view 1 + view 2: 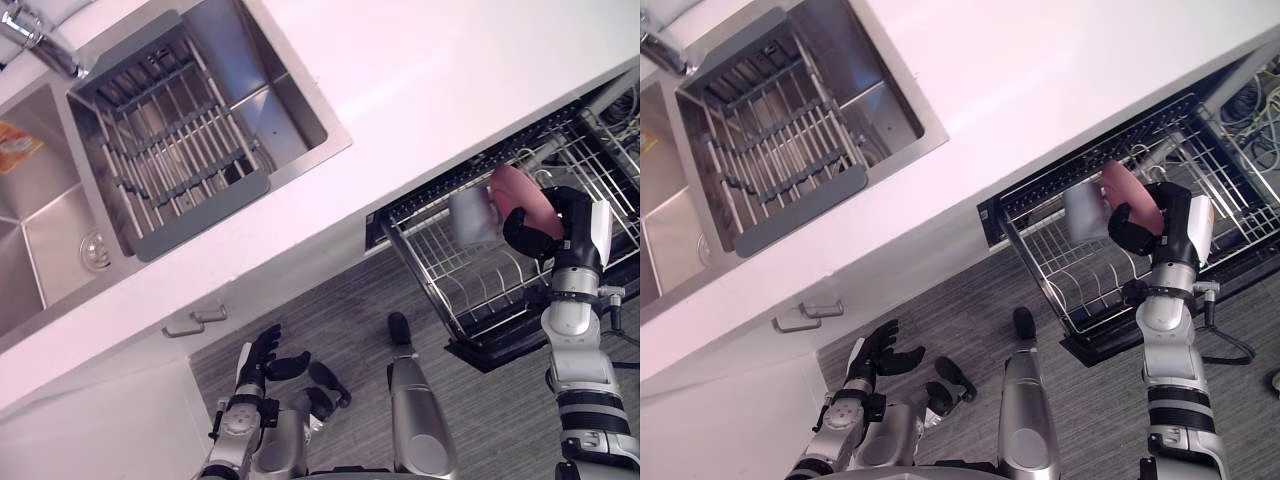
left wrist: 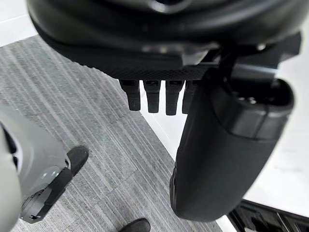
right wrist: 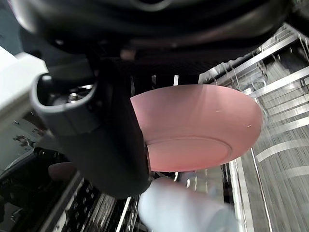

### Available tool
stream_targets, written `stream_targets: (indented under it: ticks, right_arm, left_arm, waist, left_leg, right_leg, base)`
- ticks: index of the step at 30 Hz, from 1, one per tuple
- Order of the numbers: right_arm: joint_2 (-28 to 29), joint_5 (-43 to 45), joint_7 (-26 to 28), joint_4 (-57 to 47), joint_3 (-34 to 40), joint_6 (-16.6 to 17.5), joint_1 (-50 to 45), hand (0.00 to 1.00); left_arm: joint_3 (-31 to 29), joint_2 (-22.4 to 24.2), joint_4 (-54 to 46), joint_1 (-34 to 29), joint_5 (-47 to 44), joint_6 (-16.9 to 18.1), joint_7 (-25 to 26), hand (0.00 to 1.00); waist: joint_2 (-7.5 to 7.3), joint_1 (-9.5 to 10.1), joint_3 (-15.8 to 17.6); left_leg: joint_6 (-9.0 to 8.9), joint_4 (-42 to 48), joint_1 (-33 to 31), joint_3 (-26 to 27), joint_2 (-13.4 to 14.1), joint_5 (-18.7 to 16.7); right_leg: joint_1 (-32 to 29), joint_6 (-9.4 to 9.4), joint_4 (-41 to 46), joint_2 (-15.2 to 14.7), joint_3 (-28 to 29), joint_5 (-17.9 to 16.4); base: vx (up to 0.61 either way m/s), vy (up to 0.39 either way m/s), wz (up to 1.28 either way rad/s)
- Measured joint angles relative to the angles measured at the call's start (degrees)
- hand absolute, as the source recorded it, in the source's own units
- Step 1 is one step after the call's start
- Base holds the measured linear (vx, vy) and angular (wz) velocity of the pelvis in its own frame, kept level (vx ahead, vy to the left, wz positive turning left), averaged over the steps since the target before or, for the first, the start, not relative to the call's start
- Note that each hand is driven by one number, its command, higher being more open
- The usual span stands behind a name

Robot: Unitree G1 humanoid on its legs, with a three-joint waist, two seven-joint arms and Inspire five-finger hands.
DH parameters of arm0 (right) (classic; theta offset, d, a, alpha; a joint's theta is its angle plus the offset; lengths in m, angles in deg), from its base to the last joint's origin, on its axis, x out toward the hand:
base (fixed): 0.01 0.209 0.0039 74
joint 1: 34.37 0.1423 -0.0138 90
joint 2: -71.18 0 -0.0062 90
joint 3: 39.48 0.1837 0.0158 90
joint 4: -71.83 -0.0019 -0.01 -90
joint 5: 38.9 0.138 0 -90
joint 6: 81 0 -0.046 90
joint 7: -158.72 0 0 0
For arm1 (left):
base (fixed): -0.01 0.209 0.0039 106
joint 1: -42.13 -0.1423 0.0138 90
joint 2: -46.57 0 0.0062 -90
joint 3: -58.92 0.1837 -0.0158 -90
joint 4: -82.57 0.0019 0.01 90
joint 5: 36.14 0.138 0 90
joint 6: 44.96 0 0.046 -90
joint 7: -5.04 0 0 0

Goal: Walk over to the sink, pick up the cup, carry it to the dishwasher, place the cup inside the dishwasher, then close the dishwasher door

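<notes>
A pink, shallow dish (image 1: 520, 195) hangs just above the pulled-out wire rack (image 1: 440, 270) of the dishwasher, under the counter at the right. My right hand (image 1: 560, 225) is shut on it, and the dark thumb (image 3: 106, 140) curls over the dish's rim (image 3: 203, 130). A pale grey cup-shaped thing (image 1: 470, 215) shows right beside the pink dish over the rack; whether it rests there I cannot tell. My left hand (image 1: 262, 358) hangs low at the lower left over the grey floor, fingers relaxed and holding nothing.
The white countertop (image 1: 450, 70) runs across the view. A steel sink (image 1: 290, 100) with a grey drying rack (image 1: 170, 140) and a faucet (image 1: 35, 40) lies at the upper left. A drawer handle (image 1: 195, 320) sits below the counter.
</notes>
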Motion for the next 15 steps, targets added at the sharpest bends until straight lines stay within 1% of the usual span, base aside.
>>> stream_targets:
  ticks: [4,7,10,12,15]
  right_arm:
    - [1.95,0.41,0.0,0.04,0.04,-0.6,0.0,0.9]
    - [2.99,0.43,-0.41,-0.21,0.85,-0.92,-0.01,0.9]
    - [4.44,0.45,-1.28,-2.73,1.96,-1.48,-0.56,0.9]
    - [6.6,0.42,-1.9,-6.9,3.47,-1.54,-2.24,0.9]
    - [8.22,0.41,-2.31,-11.46,4.13,-1.54,-4.92,0.9]
  left_arm:
    - [0.0,0.0,-0.93,0.07,0.0,-0.07,0.07,0.9]
    - [0.0,0.0,-1.99,0.32,0.0,-0.06,0.16,0.9]
    - [-0.09,0.01,-2.07,0.84,0.01,-0.07,0.88,0.9]
    - [-0.18,0.03,-2.16,1.22,0.01,-0.09,1.36,0.9]
    - [-0.2,0.02,-2.21,1.6,0.02,-0.15,1.41,0.9]
  waist:
    - [-0.19,0.2,0.13]
    - [-0.2,0.77,0.14]
    - [-0.49,1.01,0.32]
    - [-1.08,0.99,0.68]
    - [-1.91,1.07,1.17]
  left_leg:
    - [0.15,0.08,-0.57,-0.75,-0.24,0.09]
    - [0.23,0.08,-0.64,-1.06,-0.26,0.19]
    - [0.2,0.19,-0.69,-1.28,-0.19,0.23]
    - [0.2,0.57,-0.61,-1.75,0.05,0.22]
    - [0.22,1.35,-0.58,-2.17,0.48,0.1]
  right_leg:
    - [-0.03,0.07,0.02,-0.47,-0.61,0.05]
    - [-0.02,0.1,0.03,-0.54,-0.76,0.07]
    - [0.03,0.1,0.07,-0.55,-0.96,0.07]
    - [0.57,0.1,0.08,-0.54,-1.44,0.07]
    - [1.23,0.09,0.09,-0.51,-2.02,0.06]
  base:
    - [-0.01,0.002,0.12]
    - [0.0,-0.002,0.02]
    - [0.01,-0.004,0.01]
    - [0.02,-0.017,0.08]
    - [0.0,-0.018,0.09]
